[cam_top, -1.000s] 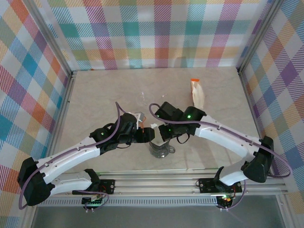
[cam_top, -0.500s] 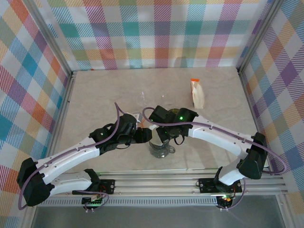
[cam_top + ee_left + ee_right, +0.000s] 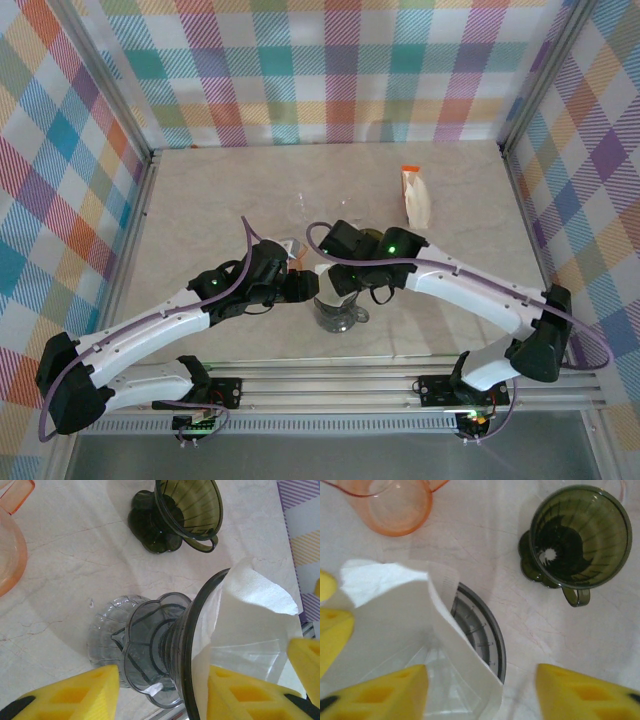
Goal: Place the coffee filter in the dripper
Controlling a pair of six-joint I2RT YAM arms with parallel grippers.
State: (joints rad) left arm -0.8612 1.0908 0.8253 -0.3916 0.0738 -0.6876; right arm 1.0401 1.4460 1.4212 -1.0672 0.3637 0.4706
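Sprung apart since a second ago are the jaws of the right gripper (image 3: 480, 680), clamped until then, so the filter (image 3: 395, 625) is judged released; the left gripper (image 3: 162, 680) has meanwhile barely moved and is seen still part open around the dripper (image 3: 150, 650). Placement is judged nearly done; the filter is lodged inside the dripper's cone, creased, with one flap raised above the rim; it is seen between the right gripper's spread fingers (image 3: 375, 695), close against one of them, though contact cannot be told.
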